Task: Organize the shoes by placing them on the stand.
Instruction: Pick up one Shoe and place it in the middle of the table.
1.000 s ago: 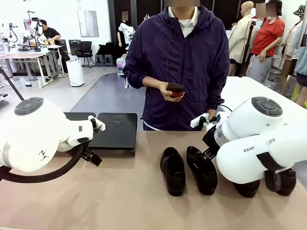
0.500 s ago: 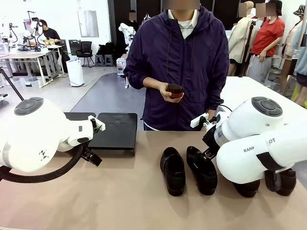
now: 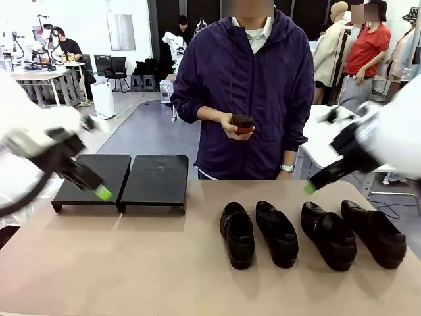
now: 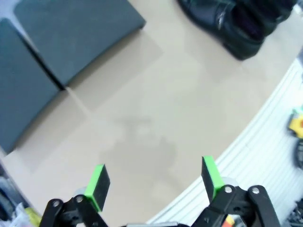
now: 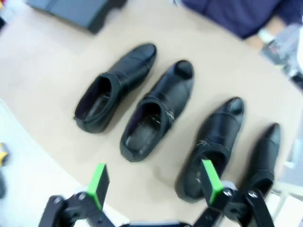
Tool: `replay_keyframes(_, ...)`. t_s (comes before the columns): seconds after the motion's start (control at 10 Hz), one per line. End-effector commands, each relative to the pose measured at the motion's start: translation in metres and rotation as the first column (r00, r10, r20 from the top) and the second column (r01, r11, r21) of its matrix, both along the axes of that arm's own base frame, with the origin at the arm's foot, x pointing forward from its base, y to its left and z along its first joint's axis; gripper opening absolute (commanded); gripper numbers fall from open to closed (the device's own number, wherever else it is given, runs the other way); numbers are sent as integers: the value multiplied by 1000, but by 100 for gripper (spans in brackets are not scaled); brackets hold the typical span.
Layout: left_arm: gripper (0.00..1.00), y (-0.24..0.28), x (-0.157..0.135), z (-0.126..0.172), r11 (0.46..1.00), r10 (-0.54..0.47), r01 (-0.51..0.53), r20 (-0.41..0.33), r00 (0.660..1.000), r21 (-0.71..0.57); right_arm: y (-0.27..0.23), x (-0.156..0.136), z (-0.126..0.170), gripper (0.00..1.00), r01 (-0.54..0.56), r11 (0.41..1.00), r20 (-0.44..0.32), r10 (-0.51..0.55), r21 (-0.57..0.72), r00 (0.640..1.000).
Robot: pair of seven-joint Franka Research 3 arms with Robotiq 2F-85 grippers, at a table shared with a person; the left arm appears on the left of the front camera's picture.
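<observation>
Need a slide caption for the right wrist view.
Open right claw above four black shoes in a row on the tan table, stand beyond.

Open tabletop (image 3: 164,263) btw stand (image 3: 154,178) & shoes (image 3: 237,234)

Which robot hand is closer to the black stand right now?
Left. The left hand hangs by the front edge of the stand, at its left half. The right hand is far off to the right, up above the shoes.
</observation>
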State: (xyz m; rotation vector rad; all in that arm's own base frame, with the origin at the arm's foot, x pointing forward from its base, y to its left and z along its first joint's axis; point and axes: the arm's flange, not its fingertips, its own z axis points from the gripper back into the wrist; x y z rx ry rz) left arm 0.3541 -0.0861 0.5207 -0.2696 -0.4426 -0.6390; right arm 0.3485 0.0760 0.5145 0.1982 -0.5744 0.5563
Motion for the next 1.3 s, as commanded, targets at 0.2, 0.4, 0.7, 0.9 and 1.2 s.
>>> replay_keyframes(0.2,100,103,-56,83,980,48,-30,89,995,-195,-107,-77,85,100,148,988,119,-151,36,981)
replay_keyframes(0.4,100,144,-66,88,953,143,-111,97,985,-282,-141,-98,99,100,257,964,153,-265,69,952)
replay_keyframes(0.7,100,139,-72,99,967,131,-105,100,986,-232,-136,-100,104,100,217,973,155,-226,75,962)
replay_keyframes(0.9,100,139,-72,99,967,131,-105,100,986,-232,-136,-100,104,100,217,973,155,-226,75,962)
replay_keyframes(1.2,100,139,-72,99,967,131,-105,100,986,-232,-136,-100,104,100,217,973,155,-226,75,962)
